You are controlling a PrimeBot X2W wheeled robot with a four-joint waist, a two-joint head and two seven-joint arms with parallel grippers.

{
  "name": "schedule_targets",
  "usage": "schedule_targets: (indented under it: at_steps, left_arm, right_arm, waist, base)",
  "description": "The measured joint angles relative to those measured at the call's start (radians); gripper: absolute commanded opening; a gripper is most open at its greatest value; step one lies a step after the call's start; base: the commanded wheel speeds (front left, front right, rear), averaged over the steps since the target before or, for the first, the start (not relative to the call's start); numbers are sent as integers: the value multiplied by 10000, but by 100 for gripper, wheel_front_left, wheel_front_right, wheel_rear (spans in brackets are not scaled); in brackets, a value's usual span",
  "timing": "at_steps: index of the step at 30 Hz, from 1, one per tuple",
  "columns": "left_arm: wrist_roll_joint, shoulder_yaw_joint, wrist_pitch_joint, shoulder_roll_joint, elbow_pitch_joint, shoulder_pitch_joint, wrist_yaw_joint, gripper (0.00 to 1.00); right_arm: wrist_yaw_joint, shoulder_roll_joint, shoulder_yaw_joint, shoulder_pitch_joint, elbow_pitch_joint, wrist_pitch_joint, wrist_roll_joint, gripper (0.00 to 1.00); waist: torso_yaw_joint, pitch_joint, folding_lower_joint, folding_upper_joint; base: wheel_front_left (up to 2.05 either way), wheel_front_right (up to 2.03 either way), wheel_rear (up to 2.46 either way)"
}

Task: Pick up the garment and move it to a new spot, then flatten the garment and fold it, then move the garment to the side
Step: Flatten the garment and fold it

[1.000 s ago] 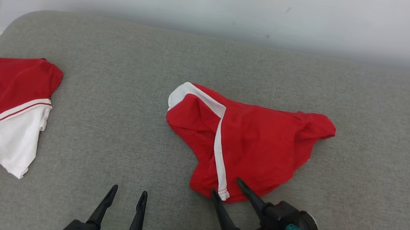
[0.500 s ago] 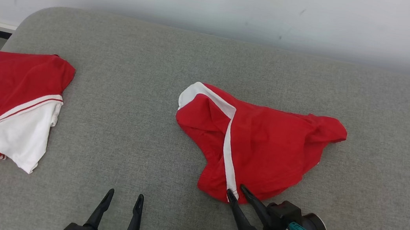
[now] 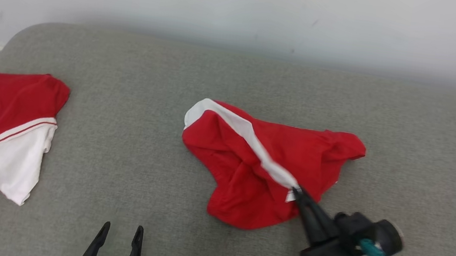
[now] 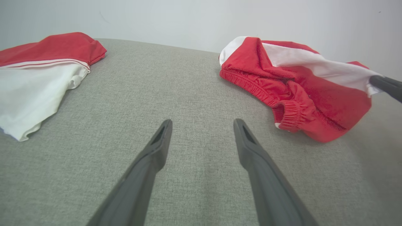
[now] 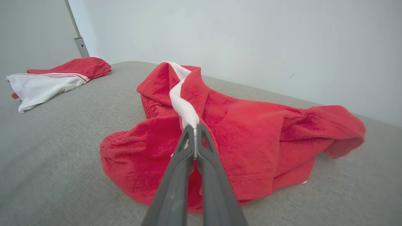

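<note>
— So, where are the shorts [image 3: 249,170]?
— Mid-cushion [image 3: 127,88], one corner lifted. The right gripper [image 3: 295,192] is pinched tight on the end of the white stripe [image 3: 248,137]. The left gripper [image 3: 121,226] gapes, holding nothing.
— Handling?
— Likely light, limp and drapey. Hems and waistband should grip best.

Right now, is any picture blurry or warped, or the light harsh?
Head view: slightly soft, smeared around the right gripper and red garment; light even, shadows faint. Left wrist view: crisp weave on the grey cushion, but the wide lens swells the left gripper. Right wrist view: fingers near the lens look soft.
</note>
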Motion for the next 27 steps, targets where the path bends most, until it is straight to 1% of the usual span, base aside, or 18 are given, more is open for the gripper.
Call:
schedule_targets:
  at_steps: [5,9,16,20,22,23,24,27]
  left_arm:
    - [79,173,0,0,23,94,-88,100]
    - [88,167,0,0,40,93,-171,100]
    - [163,92,0,-2,119,87,-244,100]
    - [190,29,0,-2,153,87,-274,100]
    - [188,-6,0,-2,178,86,-290,100]
    - [188,-33,0,-2,186,82,-339,100]
    - [188,-67,0,-2,194,75,-341,100]
    - [176,-238,0,-2,178,-96,-353,100]
  right_arm:
    - [0,-780,-1292,598,-1147,-2,-142,0]
    - [0,-1204,-2057,1177,-1507,-2,-322,0]
    - [0,-1678,-2621,1912,-1041,-4,-541,0]
    - [0,-1716,-2746,2160,-351,-2,-809,0]
    - [0,-1630,-2930,2274,-90,0,-826,0]
    - [0,-1567,-3053,2285,-36,-2,-826,84]
    - [0,-1473,-3129,2276,-69,-2,-807,100]
    - [0,-1210,-3135,2221,-295,-4,-794,100]
  waist:
    - [-474,-239,-1,0]
    - [-901,-410,-1,0]
    - [-1458,-613,-1,0]
    - [-1555,-659,-1,0]
    - [-1542,-656,-1,0]
    - [-1544,-653,-1,0]
    - [-1553,-645,-2,0]
    - [-1599,-566,-1,0]
  base:
    - [0,0,0]
    - [0,0,0]
    - [0,0,0]
    - [0,0,0]
    - [0,0,0]
    - [0,0,0]
    - [0,0,0]
    - [0,0,0]
